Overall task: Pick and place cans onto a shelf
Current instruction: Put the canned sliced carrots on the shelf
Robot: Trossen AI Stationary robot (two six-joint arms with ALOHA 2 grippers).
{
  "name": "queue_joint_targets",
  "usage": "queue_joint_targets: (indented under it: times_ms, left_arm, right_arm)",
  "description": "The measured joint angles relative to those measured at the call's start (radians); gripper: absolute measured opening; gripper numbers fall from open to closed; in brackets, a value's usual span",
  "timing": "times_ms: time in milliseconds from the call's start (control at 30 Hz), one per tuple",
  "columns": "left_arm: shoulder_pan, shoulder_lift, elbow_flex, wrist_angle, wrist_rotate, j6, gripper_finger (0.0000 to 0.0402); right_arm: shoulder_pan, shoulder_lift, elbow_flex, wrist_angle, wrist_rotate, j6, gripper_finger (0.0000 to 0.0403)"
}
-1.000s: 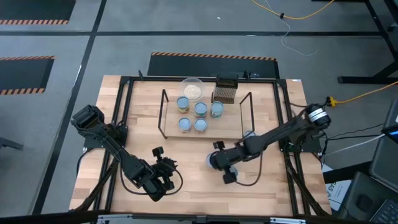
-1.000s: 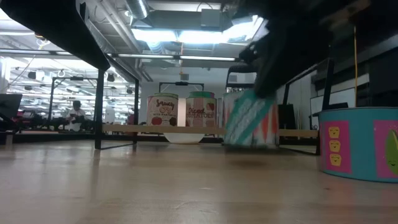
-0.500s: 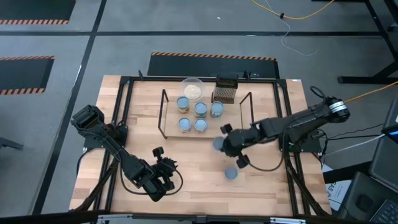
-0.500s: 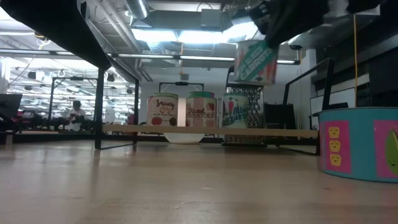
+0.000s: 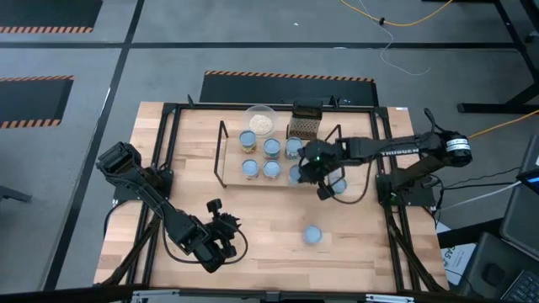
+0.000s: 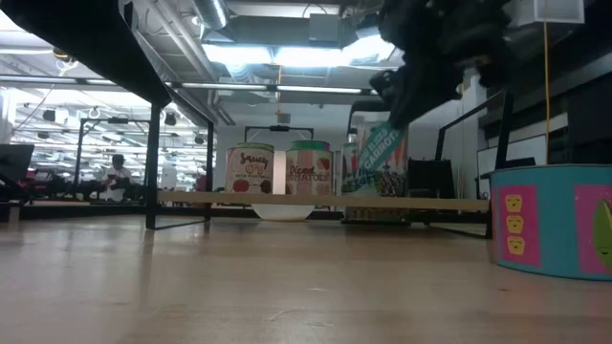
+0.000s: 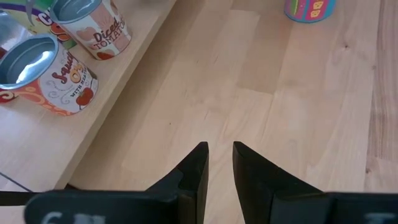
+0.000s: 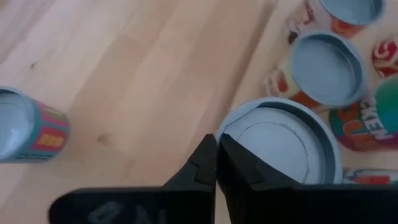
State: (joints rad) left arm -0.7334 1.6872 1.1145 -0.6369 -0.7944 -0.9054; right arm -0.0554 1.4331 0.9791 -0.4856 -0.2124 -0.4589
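Over the shelf's [image 5: 278, 180] right end, my right gripper [image 5: 310, 168] pinches a can's [image 8: 280, 142] rim. My left gripper [image 7: 217, 163], slightly parted, waits near the table's front.

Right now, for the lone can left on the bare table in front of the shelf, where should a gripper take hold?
Grip the can across its curved sides, coming straight down from above: it stands upright with open table all round.

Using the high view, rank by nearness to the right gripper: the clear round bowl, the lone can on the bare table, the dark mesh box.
From the right gripper:
1. Dark mesh box, behind the shelf.
2. Lone can, front of the table.
3. Clear round bowl, back, farther left.
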Motion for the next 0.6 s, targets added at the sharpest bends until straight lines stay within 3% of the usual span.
queue_joint_targets:
  times_ms: [167, 600]
  left_arm:
    - [0.000, 0.000, 0.000, 0.000, 0.000, 0.000, 0.0066]
    - [0.000, 0.000, 0.000, 0.002, 0.000, 0.000, 0.0066]
  right_arm:
    - [-0.058, 0.000, -0.034, 0.054, -0.069, -0.043, 0.0013]
    - [-0.083, 0.000, -0.094, 0.153, -0.068, -0.048, 0.0014]
